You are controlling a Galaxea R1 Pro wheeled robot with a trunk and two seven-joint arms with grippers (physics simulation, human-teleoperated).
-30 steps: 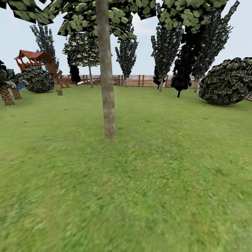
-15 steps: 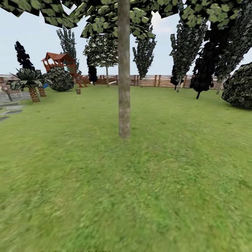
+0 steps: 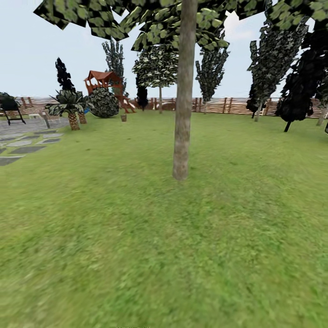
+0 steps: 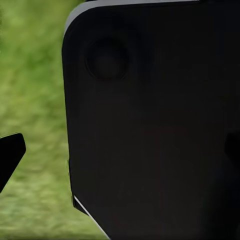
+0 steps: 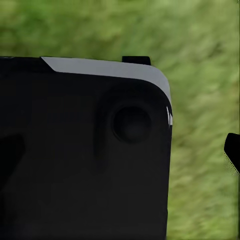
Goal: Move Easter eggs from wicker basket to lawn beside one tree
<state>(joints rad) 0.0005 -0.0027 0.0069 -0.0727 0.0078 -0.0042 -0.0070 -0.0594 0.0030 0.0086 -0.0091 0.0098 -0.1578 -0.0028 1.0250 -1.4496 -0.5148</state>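
A: Head view status?
B: Lawn fills the foreground. One tree with a pale mottled trunk stands upright in the grass just right of centre, leafy crown overhead.

A: Background?
B: Wooden fence along the far edge. Red-roofed play structure far left, round dark bush in front of it, small palm beside that. Grey paving slabs at the left edge. Narrow dark-leaved trees on the right.

A: Grippers?
B: Left wrist view: one black fingertip of the left gripper at the frame edge, against blurred grass. A large dark robot panel blocks the rest. Can't tell the opening or whether it holds anything.
B: Right wrist view is the same story: a fingertip of the right gripper at the edge, a dark panel with a grey rim covering most of it, grass beyond. Opening and load unreadable.

A: Where's the tree relative to the grippers?
B: Can't place it; both wrist views have just grass beyond the grippers.
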